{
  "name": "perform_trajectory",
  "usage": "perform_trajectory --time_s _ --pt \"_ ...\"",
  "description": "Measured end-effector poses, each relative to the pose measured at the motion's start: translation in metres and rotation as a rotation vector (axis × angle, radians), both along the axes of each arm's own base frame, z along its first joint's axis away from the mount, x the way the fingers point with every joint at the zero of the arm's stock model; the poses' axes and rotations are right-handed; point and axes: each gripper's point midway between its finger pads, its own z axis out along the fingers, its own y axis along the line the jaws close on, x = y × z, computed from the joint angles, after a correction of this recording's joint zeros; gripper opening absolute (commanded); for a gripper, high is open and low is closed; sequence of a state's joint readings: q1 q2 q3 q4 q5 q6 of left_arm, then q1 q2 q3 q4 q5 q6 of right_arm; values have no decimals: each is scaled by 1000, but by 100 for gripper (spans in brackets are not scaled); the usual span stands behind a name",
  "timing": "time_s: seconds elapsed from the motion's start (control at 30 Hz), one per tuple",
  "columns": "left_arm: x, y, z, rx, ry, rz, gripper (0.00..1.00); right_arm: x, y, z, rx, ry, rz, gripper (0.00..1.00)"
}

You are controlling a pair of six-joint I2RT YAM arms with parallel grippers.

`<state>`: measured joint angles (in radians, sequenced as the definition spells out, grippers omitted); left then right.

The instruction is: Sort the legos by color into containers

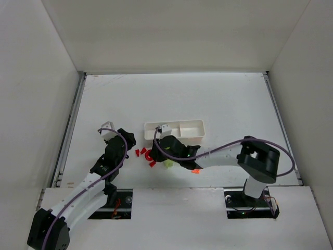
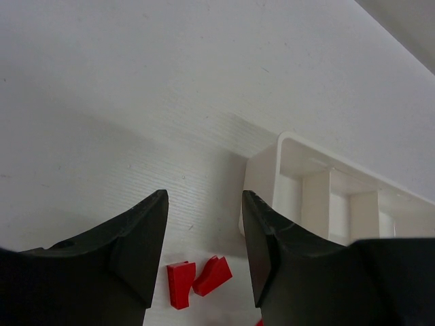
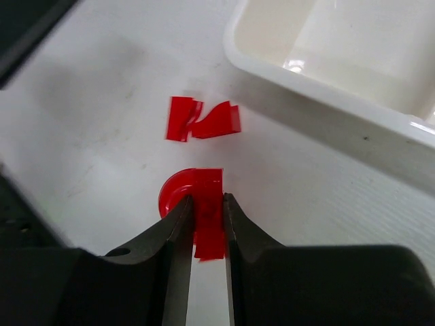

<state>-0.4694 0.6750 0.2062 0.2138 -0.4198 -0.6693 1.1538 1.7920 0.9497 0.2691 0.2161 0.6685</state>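
Observation:
My right gripper (image 3: 206, 204) is shut on a red lego (image 3: 207, 227) just above the table, with a curved red piece (image 3: 173, 190) against it. Two more red legos (image 3: 202, 121) lie just beyond, left of the white tray (image 3: 319, 92). In the top view the right gripper (image 1: 156, 152) is below the tray's (image 1: 197, 136) left end, beside a yellow-green lego (image 1: 169, 164) and an orange lego (image 1: 195, 170). My left gripper (image 2: 204, 224) is open and empty above the two red legos (image 2: 197, 278), left of the tray (image 2: 262, 190).
The tray's three compartments (image 3: 353, 47) look empty in the wrist views. White walls enclose the table (image 1: 177, 99) at back and sides. The right arm (image 1: 223, 153) stretches across the near table toward the tray.

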Motion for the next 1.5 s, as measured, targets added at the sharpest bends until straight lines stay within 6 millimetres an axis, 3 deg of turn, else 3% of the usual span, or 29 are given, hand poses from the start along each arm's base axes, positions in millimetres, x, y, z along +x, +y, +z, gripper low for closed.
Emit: perform_trajectory --time_s 0.13,0.2,0.33,0.47,0.63,0.77,0.87,1.0,1.1,1.17,1.27,1.5 --pt "0 0 1 -2 -4 0 46 -3 -18 47 87 -46 -9 24" --pt "0 0 1 -2 -3 0 46 5 -36 67 125 -74 -38 24" --pt "0 -1 1 -2 -3 -5 46 57 -98 92 157 -137 -209 24" --pt "0 -3 -2 1 4 -12 46 107 -162 91 111 -182 -408 25" --pt "-1 -7 -1 -1 -1 -24 46 125 -199 64 -14 -175 -522 26" --pt "-1 -9 0 -2 -5 -31 46 124 -208 45 -94 -159 -538 43" --pt "-1 -10 1 -4 -8 -33 47 125 -214 42 -128 -166 -551 53" --pt "-1 -11 0 -3 -7 -38 48 126 -220 52 -140 -205 -572 55" --pt "-1 -12 -2 1 2 -42 48 120 -216 69 -121 -248 -551 49" --pt "-1 -13 -3 3 4 -44 48 105 -205 74 -102 -262 -503 48" --pt "-2 -13 -7 12 20 -46 48 67 -177 71 -70 -248 -373 52" --pt "-4 -16 -21 47 68 -64 46 -27 -122 38 -60 -142 -42 51"
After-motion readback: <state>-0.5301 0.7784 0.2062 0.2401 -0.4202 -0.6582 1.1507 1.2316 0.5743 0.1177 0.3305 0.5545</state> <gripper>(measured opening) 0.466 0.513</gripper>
